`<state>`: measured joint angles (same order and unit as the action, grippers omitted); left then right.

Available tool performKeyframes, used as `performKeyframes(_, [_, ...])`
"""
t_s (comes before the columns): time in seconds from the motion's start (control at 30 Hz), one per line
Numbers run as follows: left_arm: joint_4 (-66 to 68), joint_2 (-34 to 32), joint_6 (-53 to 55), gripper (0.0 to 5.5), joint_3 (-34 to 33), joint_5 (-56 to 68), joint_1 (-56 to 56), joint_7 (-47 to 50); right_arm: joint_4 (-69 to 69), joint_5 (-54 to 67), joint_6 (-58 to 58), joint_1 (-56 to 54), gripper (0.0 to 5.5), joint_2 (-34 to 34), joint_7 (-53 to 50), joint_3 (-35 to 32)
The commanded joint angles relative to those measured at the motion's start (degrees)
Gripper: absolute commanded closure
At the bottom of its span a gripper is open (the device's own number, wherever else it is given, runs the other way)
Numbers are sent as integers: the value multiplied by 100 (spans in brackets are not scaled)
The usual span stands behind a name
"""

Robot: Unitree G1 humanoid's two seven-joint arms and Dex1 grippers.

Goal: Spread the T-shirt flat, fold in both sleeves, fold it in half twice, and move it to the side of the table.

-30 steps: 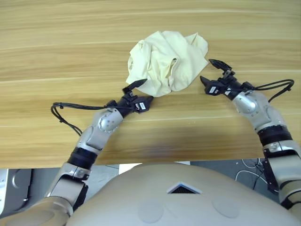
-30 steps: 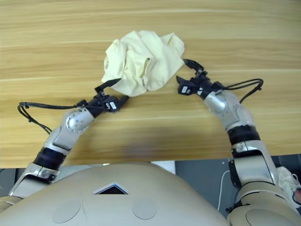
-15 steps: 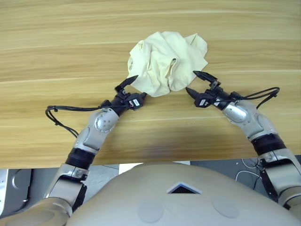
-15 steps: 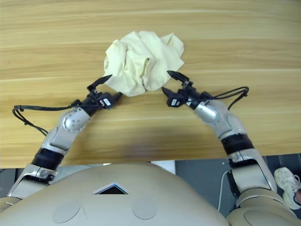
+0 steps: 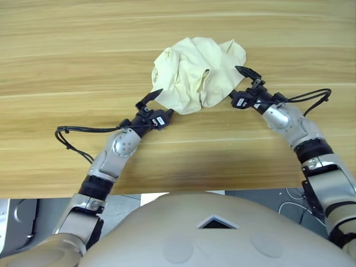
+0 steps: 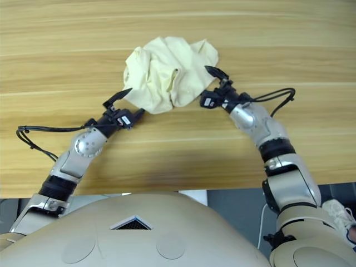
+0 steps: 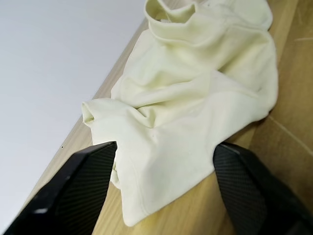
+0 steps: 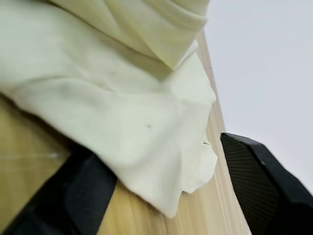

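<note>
Between the left tool's [image 7: 164, 159] spread fingers [image 7: 83, 188] lies the T-shirt's [image 7: 195, 88] edge.

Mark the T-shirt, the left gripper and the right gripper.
T-shirt [image 5: 194, 69], left eye view, middle of the crumpled heap.
left gripper [image 7: 166, 146], left wrist view, midway between its fingertips.
right gripper [image 8: 155, 149], right wrist view, midway between its fingertips.

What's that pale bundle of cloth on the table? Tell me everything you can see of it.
It is a pale yellow T-shirt, seemingly soft knit fabric, lying crumpled in a loose heap on the wooden table, not yet spread flat. Folds and a hemmed opening show on top. Its near-left edge lies between the open fingers of the left claw, its right edge between those of the right claw; neither has closed on it.
</note>
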<state>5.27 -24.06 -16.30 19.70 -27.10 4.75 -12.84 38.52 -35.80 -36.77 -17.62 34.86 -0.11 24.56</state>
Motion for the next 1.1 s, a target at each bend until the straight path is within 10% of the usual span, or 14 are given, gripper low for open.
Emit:
performKeyframes(0.03, [110,-35,97,196,42,-23,113,-70,54,-245,63,385,191,176,256,208])
performKeyframes(0.2, [135,-36,65,196,80,11,82,-112,-36,-278,-117,364,191,-24,398,476])
performKeyframes(1.1, [1116,-76,-243,543,435,-25,-251,-313,489,-203,-111,230,549,-73,36,510])
